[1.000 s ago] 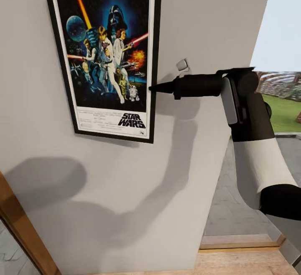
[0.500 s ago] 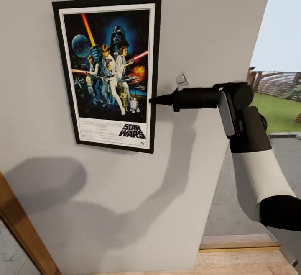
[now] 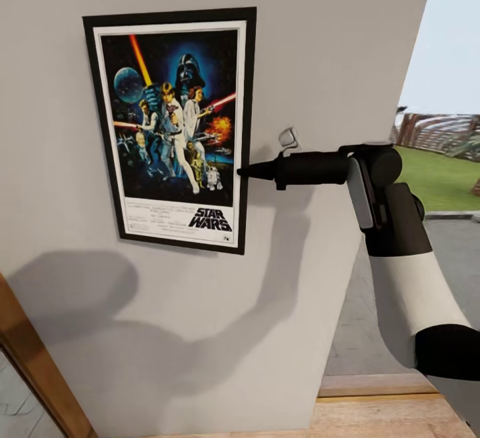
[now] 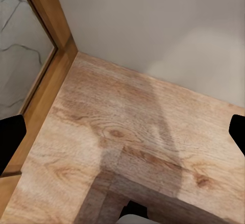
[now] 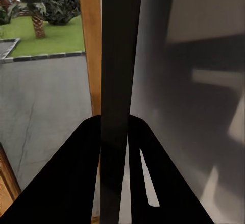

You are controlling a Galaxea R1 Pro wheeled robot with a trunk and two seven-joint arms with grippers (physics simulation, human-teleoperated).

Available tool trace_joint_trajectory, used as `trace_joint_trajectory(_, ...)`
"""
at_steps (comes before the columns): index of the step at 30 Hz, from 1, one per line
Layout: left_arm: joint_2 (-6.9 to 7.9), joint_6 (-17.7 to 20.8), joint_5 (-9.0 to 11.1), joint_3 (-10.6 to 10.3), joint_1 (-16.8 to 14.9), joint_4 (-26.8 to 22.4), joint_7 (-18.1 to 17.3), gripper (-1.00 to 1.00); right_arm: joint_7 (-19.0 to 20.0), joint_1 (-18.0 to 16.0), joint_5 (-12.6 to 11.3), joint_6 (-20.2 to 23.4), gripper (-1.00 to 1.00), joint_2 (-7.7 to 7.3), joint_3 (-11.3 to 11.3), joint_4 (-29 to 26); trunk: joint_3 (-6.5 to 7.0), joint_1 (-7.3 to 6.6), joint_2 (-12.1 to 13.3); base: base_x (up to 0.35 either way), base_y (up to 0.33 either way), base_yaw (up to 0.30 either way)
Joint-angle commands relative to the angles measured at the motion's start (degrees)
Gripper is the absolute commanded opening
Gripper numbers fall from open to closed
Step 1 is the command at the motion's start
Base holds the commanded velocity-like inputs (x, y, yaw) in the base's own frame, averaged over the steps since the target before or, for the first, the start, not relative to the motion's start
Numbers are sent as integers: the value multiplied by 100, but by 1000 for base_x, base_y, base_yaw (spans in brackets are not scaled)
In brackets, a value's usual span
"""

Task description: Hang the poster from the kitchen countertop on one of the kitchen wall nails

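Poster [image 3: 175,128]: glossy print, thin matt black frame. Wall [image 3: 320,38]: smooth, matt grey. Floor [image 4: 127,147]: grained wood.

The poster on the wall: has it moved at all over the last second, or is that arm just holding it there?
The poster slid down the wall over the last second; its top edge was cut off by the picture and now shows in full. The right pincer came down with it, and the forearm behind it swung more level. The pincer has kept its grip on the poster's right edge throughout. Wall, shadows and wooden floor look unchanged.
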Motion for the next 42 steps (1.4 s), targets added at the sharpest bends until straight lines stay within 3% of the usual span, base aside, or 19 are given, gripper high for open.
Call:
trace_joint_trajectory(1, -1, -1, 59, 12, 2, -3, -46, 100, 3, 1, -43, 50, -100, -4, 6, -14, -2, 2, -4, 0, 0, 0)
trace_joint_trajectory(24, -1, -1, 59, 12, 2, -3, -46, 100, -3, 4, -23, 58, -100, 5, -25, -70, -2, 2, -4, 0, 0, 0)
trace_joint_trajectory(42, -1, -1, 59, 12, 2, -3, -46, 100, -15, -228, 10, 68, -100, 36, -28, -2, -2, 2, -4, 0, 0, 0)
